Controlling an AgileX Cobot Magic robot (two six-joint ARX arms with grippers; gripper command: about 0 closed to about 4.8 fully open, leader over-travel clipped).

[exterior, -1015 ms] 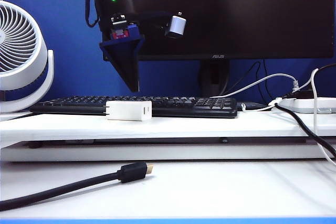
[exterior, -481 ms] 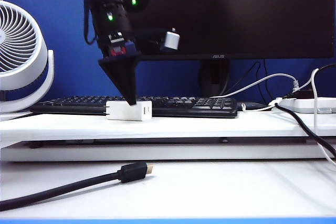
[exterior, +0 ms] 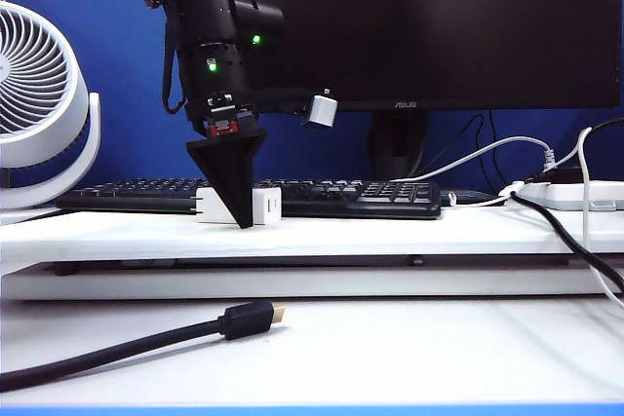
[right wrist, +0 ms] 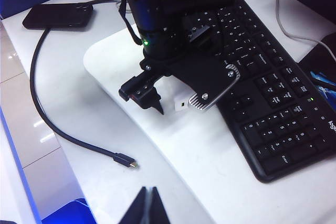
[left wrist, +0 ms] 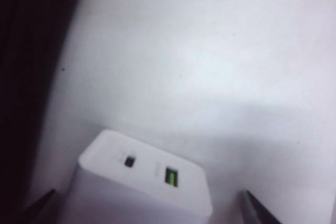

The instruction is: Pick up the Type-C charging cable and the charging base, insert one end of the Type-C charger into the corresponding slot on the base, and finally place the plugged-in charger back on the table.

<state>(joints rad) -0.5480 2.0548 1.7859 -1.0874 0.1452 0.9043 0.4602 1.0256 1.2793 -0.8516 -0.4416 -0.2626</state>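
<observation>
Left gripper [exterior: 237, 204] down over the charging base [exterior: 263, 206] on the raised shelf of the table [exterior: 390, 231], just in front of the keyboard [exterior: 341, 194]. Jaws spread wide, one finger [left wrist: 42, 203] on each side of the base, contact not clear. Green port and dark slot show on the base's end face. Right gripper [right wrist: 148, 205] high above the table's front, fingers pressed together, holding nothing. Black cable [exterior: 146, 338] lies on the lower surface. White cable [exterior: 487, 153] trails near the power strip [exterior: 580, 194], far right.
</observation>
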